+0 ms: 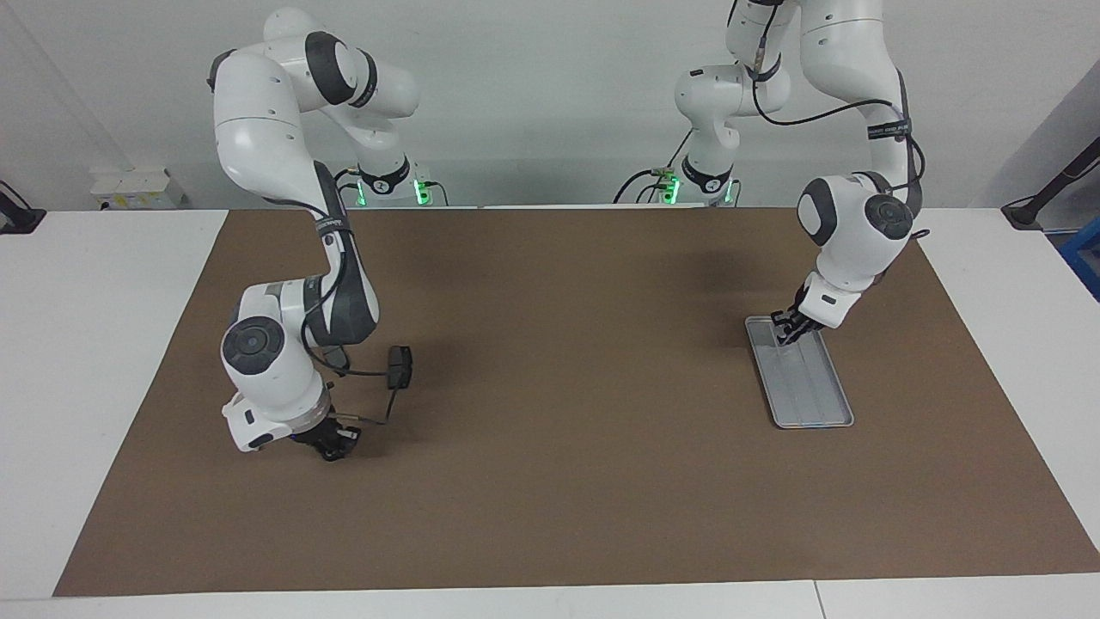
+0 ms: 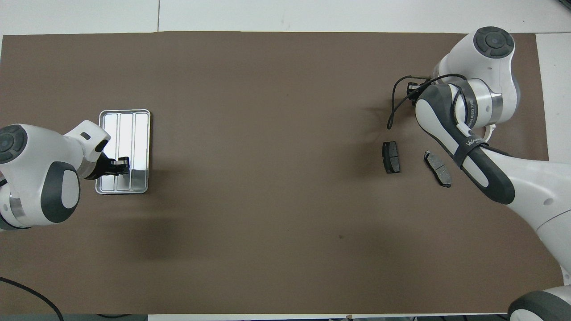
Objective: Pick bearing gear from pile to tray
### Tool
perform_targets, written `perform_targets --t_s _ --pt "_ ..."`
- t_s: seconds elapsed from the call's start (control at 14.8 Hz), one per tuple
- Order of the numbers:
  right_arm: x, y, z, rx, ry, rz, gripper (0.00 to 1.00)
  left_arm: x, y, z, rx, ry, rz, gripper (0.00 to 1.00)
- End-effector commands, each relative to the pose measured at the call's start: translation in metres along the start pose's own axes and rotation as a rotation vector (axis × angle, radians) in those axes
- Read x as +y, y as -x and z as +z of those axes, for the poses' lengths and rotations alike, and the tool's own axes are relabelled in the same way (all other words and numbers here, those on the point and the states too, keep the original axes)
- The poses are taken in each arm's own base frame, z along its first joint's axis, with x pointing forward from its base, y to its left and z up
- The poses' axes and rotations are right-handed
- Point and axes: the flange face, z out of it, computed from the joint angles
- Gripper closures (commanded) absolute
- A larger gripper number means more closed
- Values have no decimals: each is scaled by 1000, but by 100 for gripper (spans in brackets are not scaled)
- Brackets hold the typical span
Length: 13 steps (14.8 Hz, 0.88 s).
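Right hand (image 1: 331, 447) low on worktop beside the pads (image 2: 391, 157), clamped, contents hidden; left hand (image 1: 786, 331) nearly shut over tray (image 1: 816, 404), long axis running away from the robots

The left arm bends down at its end of the worktop, its gripper (image 1: 786, 331) low with fingertips slightly apart. The right arm reaches far out and folds at the elbow, wrist pointing down, its gripper (image 1: 333, 445) just above the surface, a cable looping beside it.
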Motion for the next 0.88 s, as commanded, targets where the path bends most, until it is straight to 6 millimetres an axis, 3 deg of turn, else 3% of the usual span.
perform_targets --t_s 0.0,0.2,0.27,0.47,0.54,0.61,0.68,0.81 --pt "5 6 -73 -59 55 -74 100 -14 0 5 13 2 11 88" --pt "-48 54 -163 -127 43 -127 100 -12 1 5 10 2 1 88" --pt "-70 71 -190 -132 21 -65 100 -10 1 4 10 2 1 87" --pt "-179 138 -225 -108 17 103 100 -8 1 5 8 2 -19 86" --pt "-219 162 -227 -89 10 162 100 -6 1 5 10 2 -26 86" --pt "-244 176 -230 -73 -14 224 100 -7 1 6 8 2 -29 84" --pt "-264 189 -232 -80 -44 271 100 -6 3 7 8 2 -28 73" --pt "-309 217 -229 -78 -99 326 100 -6 3 7 8 2 -32 40"
